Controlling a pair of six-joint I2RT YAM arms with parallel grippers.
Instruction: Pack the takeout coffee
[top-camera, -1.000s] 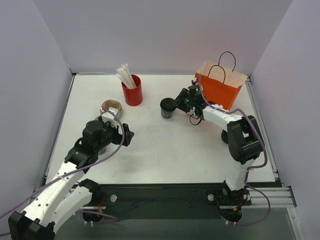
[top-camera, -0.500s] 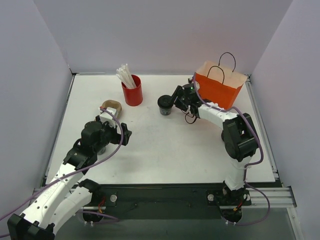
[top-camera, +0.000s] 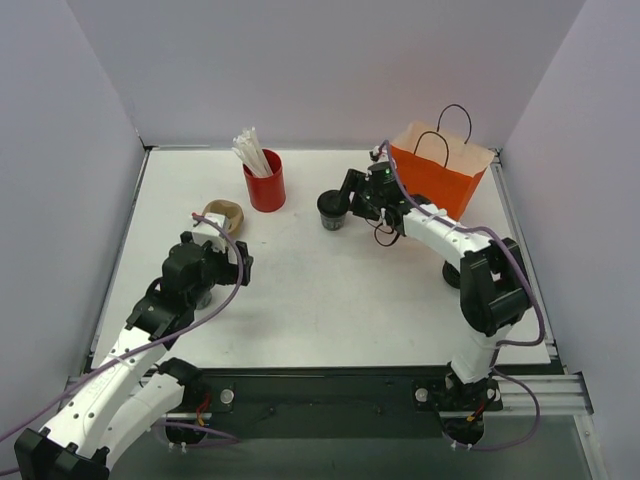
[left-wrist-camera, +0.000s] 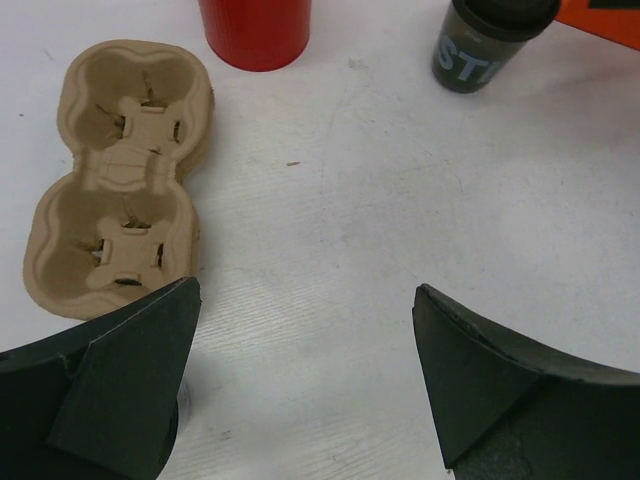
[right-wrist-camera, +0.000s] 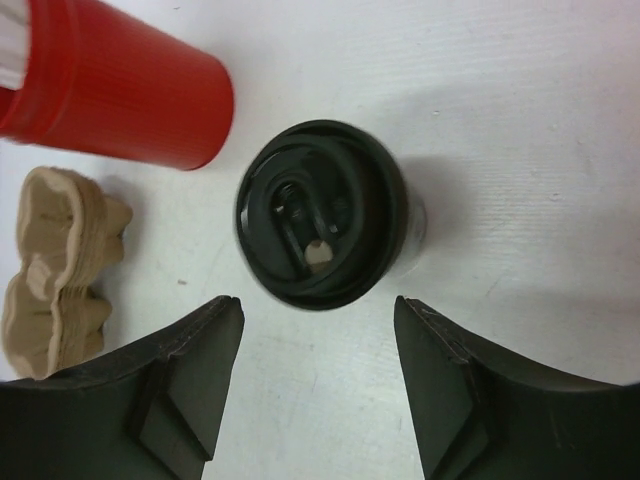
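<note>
One dark coffee cup with a black lid (top-camera: 332, 209) stands upright right of the red cup. My right gripper (top-camera: 352, 200) is open above and just right of it, not touching. In the right wrist view the lid (right-wrist-camera: 320, 225) lies just beyond the spread fingertips of the gripper (right-wrist-camera: 315, 305). My left gripper (top-camera: 237, 262) is open and empty over bare table, just below the cardboard two-cup carrier (top-camera: 222, 213). The carrier (left-wrist-camera: 115, 180) is empty, and the cup shows far off (left-wrist-camera: 490, 40). A second dark cup (top-camera: 203, 296) is mostly hidden under my left arm.
The red cup of white sticks (top-camera: 265, 180) stands at the back, left of the coffee cup. An orange paper bag with handles (top-camera: 440, 170) stands open at the back right, close behind my right arm. Purple walls enclose three sides.
My right gripper has risen and pulled back a little over the coffee cup, which shifted slightly up-left. My left gripper has moved a little left and back.
</note>
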